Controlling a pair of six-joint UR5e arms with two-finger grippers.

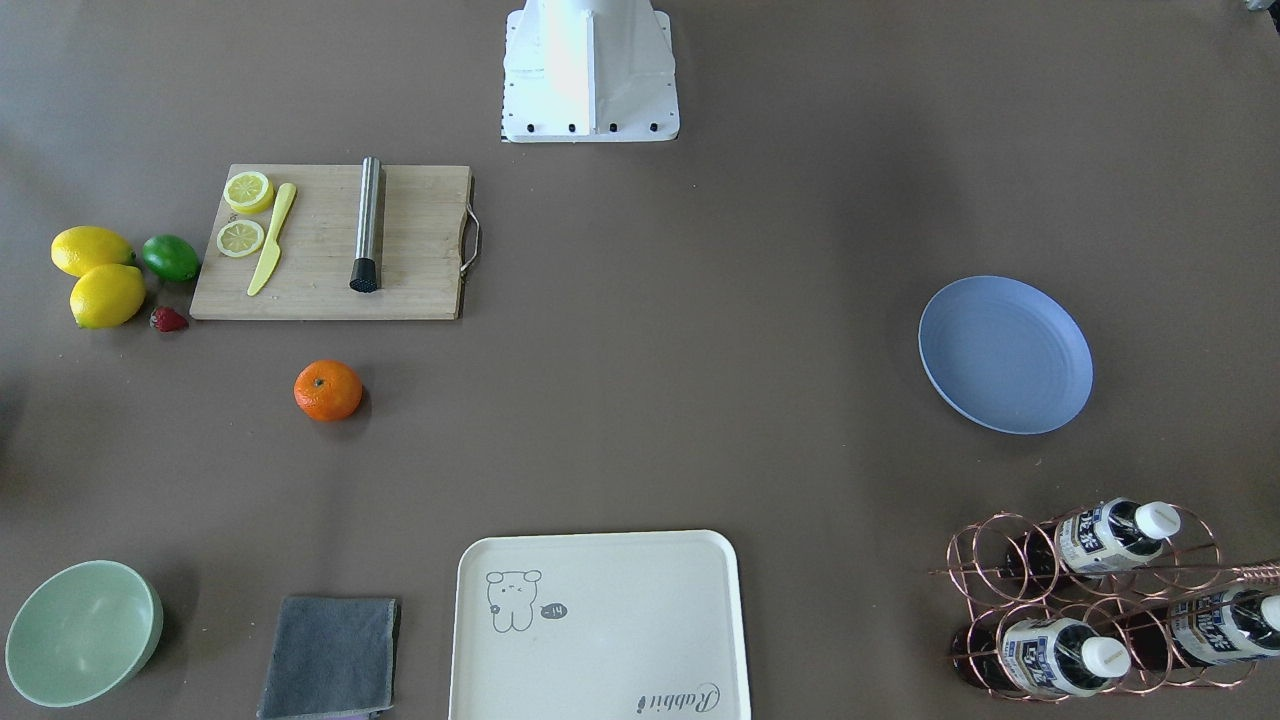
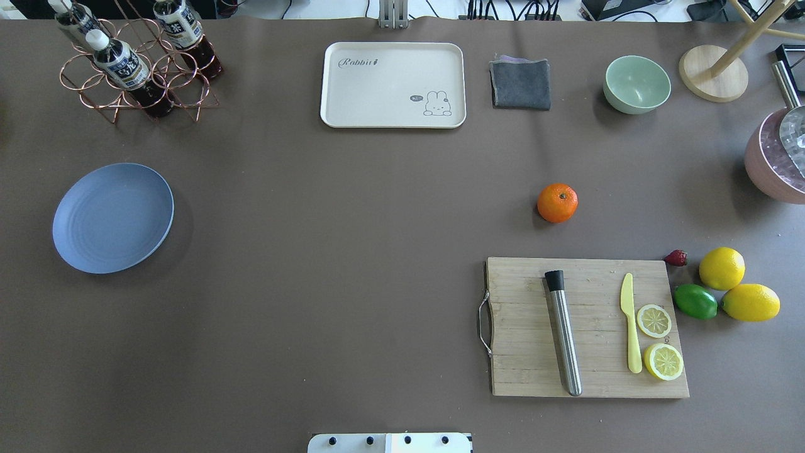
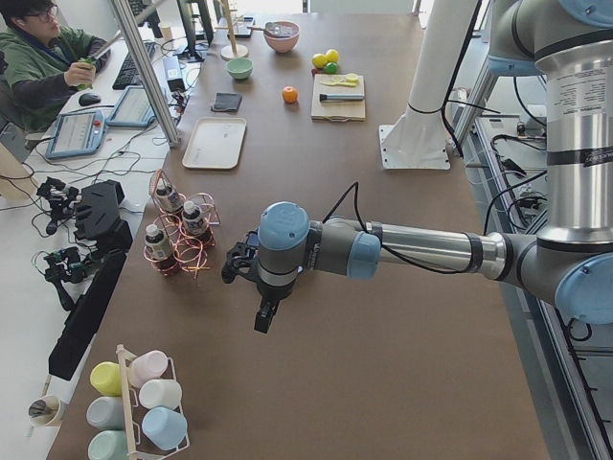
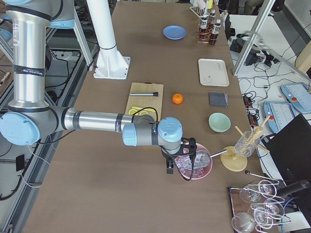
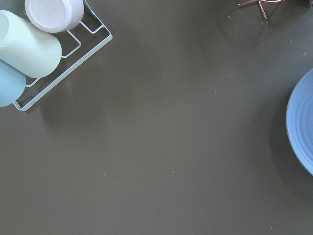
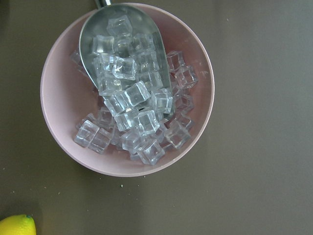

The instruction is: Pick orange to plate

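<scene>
The orange [image 2: 557, 202] lies alone on the brown table, a little beyond the cutting board [image 2: 588, 326]; it also shows in the front view as the orange [image 1: 328, 390]. Far across the table, the blue-lavender plate [image 2: 113, 217] sits bare; its rim, the plate [image 5: 303, 127], enters the left wrist view at the right. My left gripper [image 3: 262, 321] hangs over bare table off the plate's side. My right gripper [image 4: 169, 167] hovers by a pink bowl of ice, well away from the orange. Neither gripper shows in a view that lets me judge its state, so I cannot tell.
Two lemons [image 2: 736, 286], a lime [image 2: 695, 301] and a strawberry lie right of the board, which carries a steel muddler, a yellow knife and lemon slices. A cream tray [image 2: 393, 85], grey cloth, green bowl [image 2: 636, 83], bottle rack [image 2: 135, 63] and pink ice bowl [image 6: 127, 88] ring the table.
</scene>
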